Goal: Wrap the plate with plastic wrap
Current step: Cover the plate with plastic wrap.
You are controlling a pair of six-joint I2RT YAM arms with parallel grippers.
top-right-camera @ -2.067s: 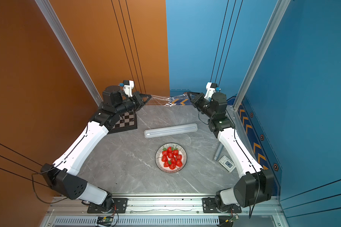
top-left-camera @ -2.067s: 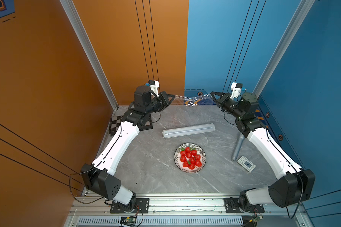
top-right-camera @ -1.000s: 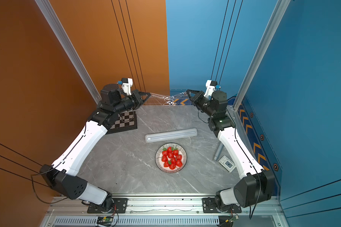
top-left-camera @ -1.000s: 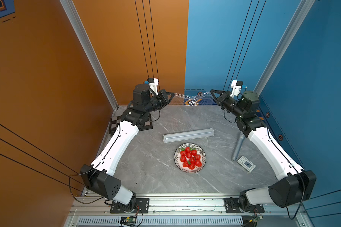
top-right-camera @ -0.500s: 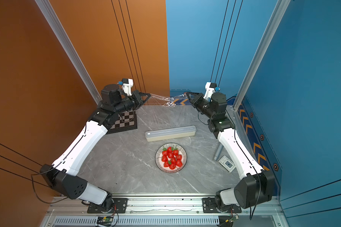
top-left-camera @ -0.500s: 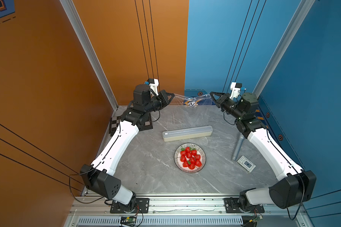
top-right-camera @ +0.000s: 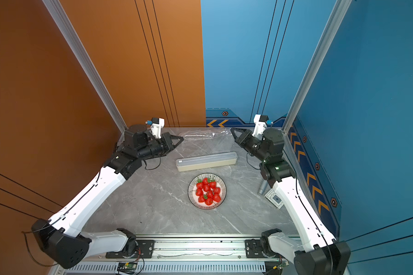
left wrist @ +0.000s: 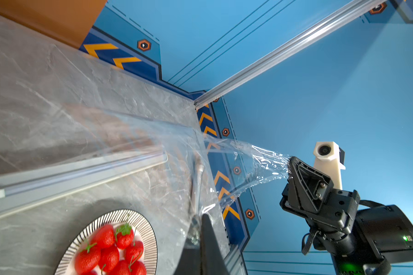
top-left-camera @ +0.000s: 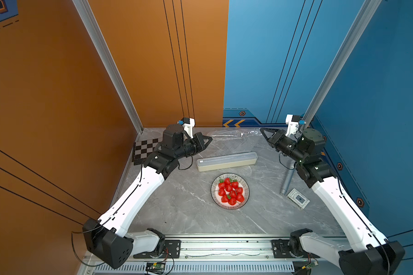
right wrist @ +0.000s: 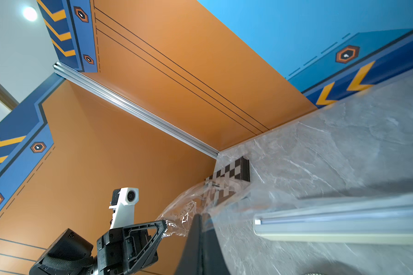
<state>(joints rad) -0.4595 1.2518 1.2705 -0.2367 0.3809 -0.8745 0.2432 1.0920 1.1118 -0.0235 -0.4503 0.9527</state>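
One plate [top-left-camera: 213, 191] of roughly ten strawberries [top-left-camera: 230, 191] sits uncovered mid-bench [top-left-camera: 177, 204], just in front of the one long box [top-left-camera: 227, 162]. Beyond the box, a single sheet of wrap [top-left-camera: 234, 135] is stretched in the air between two pincers, the left pincer [top-left-camera: 210, 138] and the right pincer [top-left-camera: 262, 130] each clamped on an end. One cylinder [top-left-camera: 287, 177] and one small device [top-left-camera: 298, 198] lie near the right arm, one chequered board [top-left-camera: 144, 148] by the left

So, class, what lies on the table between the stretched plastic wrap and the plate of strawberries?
The long cream dispenser box lies flat on the table between the plastic wrap and the plate, closer to the plate. Both top views show it.
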